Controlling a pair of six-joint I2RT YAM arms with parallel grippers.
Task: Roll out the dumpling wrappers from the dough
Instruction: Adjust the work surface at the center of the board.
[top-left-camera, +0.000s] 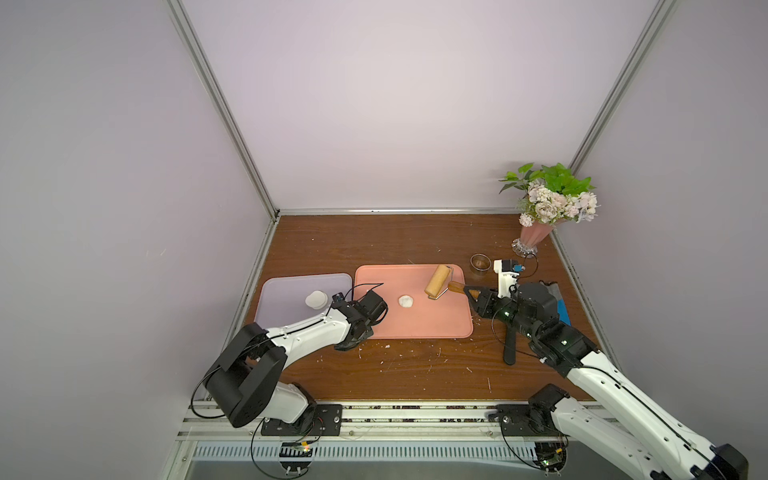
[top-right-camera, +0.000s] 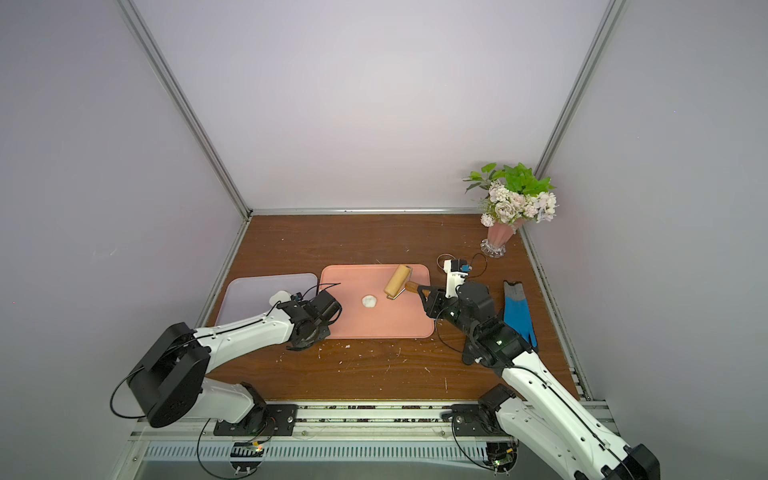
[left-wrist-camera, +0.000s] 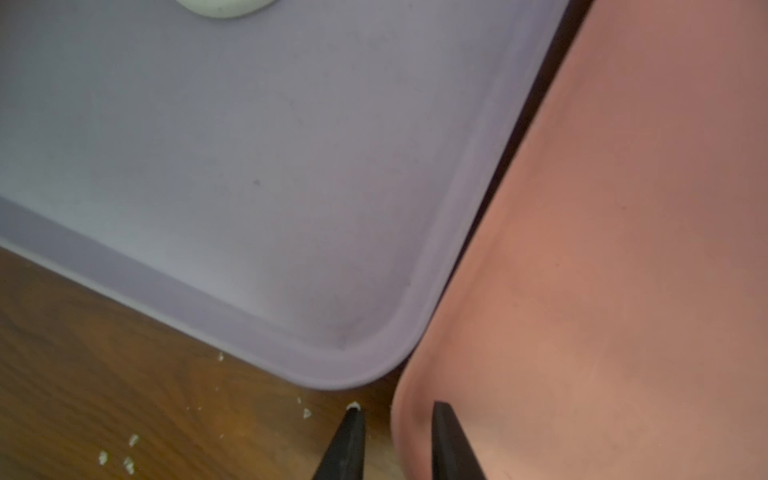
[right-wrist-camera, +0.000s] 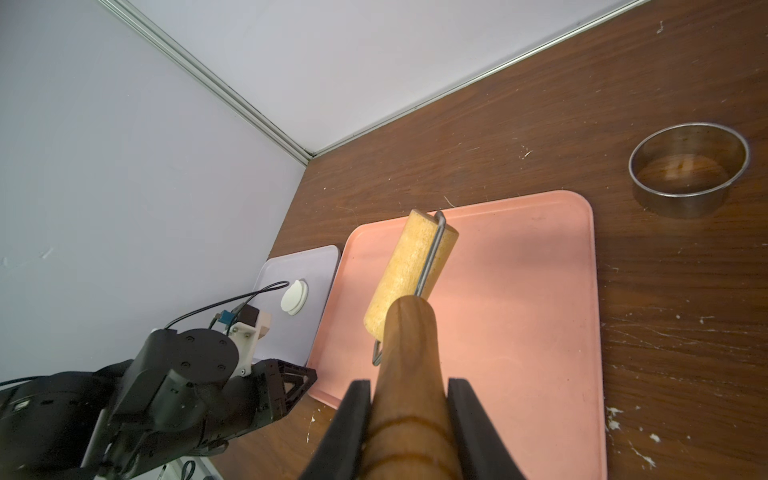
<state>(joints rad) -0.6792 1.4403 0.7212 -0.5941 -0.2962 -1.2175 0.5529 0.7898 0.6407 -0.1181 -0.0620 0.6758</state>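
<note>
The right gripper (right-wrist-camera: 409, 382) is clamping the wooden handle of the roller (top-left-camera: 438, 281), whose drum is over the far side of the pink tray (top-left-camera: 415, 328). The dough (top-left-camera: 406, 301) is lying as a small lump mid-tray. The left gripper (left-wrist-camera: 397, 408) is standing slightly open astride that tray's near corner rim, and the wrappers (top-left-camera: 316, 299) are sitting on the purple tray (top-left-camera: 282, 291).

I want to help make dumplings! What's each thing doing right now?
Dough: a lump, not rolled, on the pink tray.
Roller: held by its handle, over the pink tray.
Right claw: shut on the roller.
Left claw: slightly open, astride the pink tray's corner.
Wrappers: stacked on the purple tray.
Ring: empty, on the table.
Glove: lying flat.
Vase: upright.
</note>
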